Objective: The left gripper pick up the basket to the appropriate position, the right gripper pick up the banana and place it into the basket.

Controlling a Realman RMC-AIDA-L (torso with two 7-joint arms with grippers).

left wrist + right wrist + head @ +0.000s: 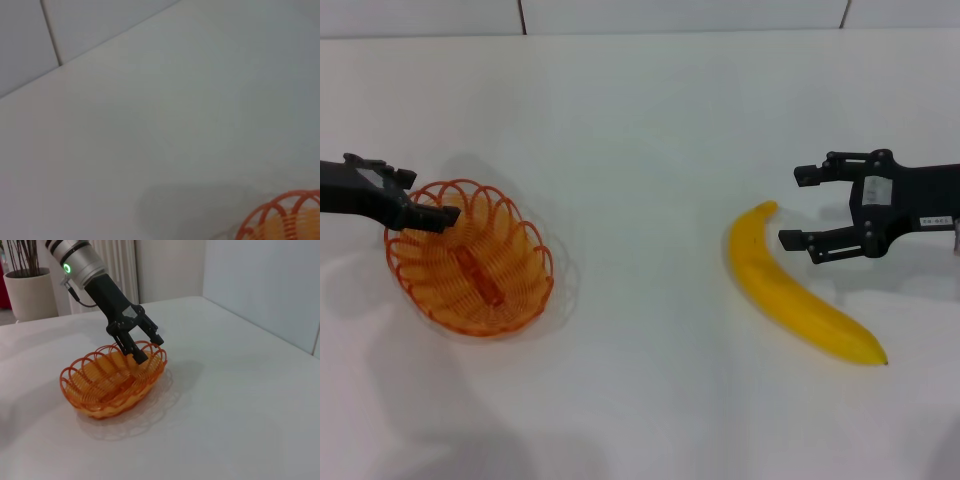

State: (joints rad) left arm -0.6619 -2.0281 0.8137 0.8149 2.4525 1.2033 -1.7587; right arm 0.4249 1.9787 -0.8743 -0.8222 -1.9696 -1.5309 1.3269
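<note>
Orange wire basket resting on the white worktop, upright, with the left pincer at its rim – one finger reaching inside the bowl, the other outside, straddling the scalloped wire; fingers wide apart, not visibly clamped. From the right wrist view, same straddle seen at the basket's edge. Left wrist view catching only a slice of the rim.

Yellow banana lying flat on the worktop, well apart from the basket, just beside the right pincer. Right pincer spread wide – hovering next to the banana's upper end, not touching it.
</note>
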